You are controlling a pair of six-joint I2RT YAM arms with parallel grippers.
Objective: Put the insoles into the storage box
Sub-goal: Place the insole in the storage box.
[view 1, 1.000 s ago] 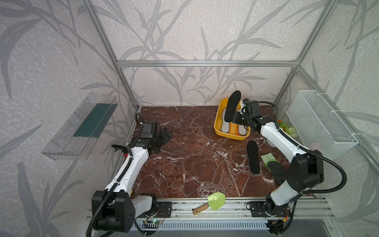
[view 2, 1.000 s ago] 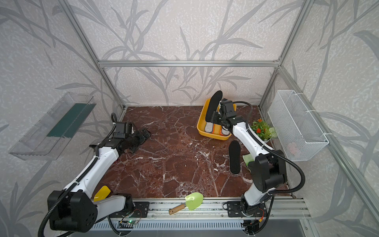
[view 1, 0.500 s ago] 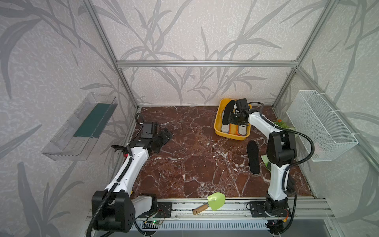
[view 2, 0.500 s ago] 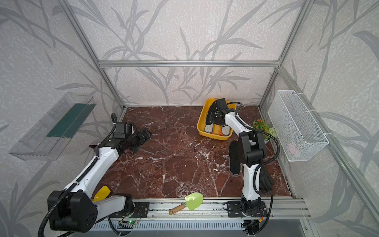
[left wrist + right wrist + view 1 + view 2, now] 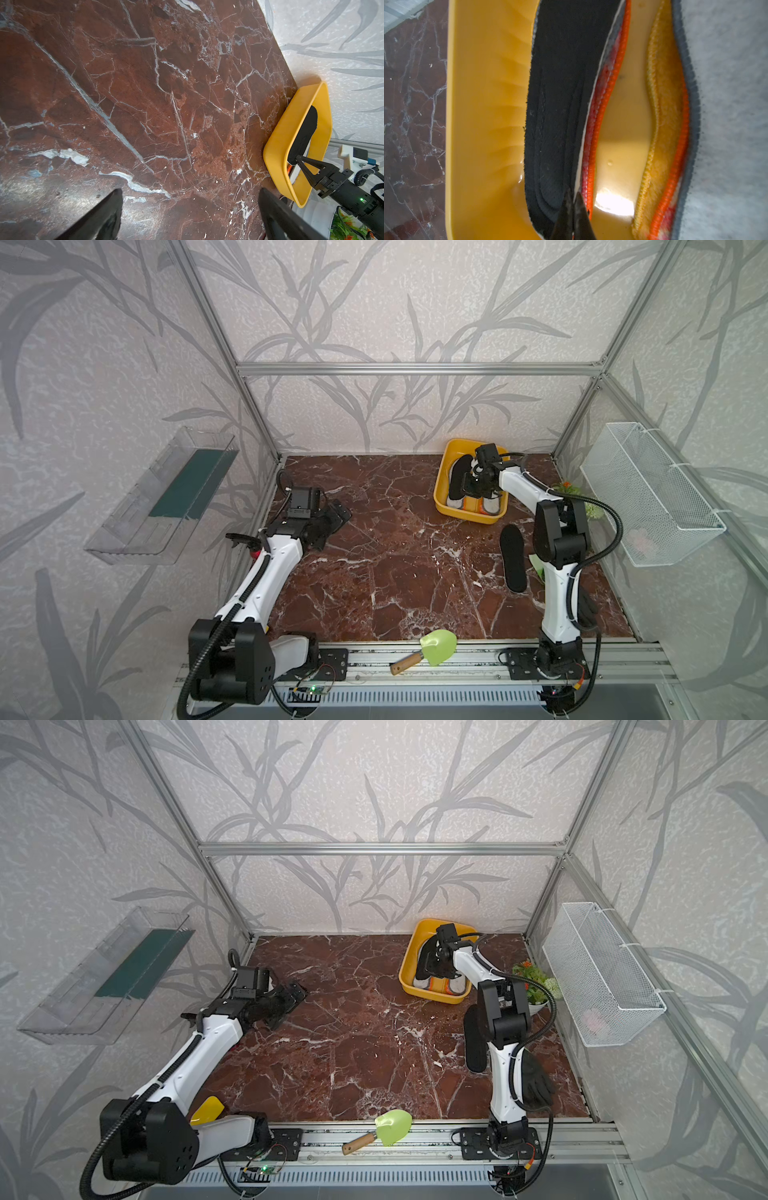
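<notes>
Top views both show the red marble counter [image 5: 395,572], with the yellow storage box [image 5: 465,515] at the upper right of the frame, against the back wall. Inside the box lie a grey felt insole [image 5: 726,124], a yellow insole [image 5: 662,166] and, along its left side, a held black insole [image 5: 457,479], pinched at one end by the clenched right hand [image 5: 573,207]. A loose black insole [image 5: 513,558] lies on the counter just below the box. At centre left, the left hand [image 5: 341,516] hangs spread wide and empty.

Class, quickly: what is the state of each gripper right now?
Left gripper: open, holding nothing.
Right gripper: shut on the black insole, inside the storage box.
</notes>
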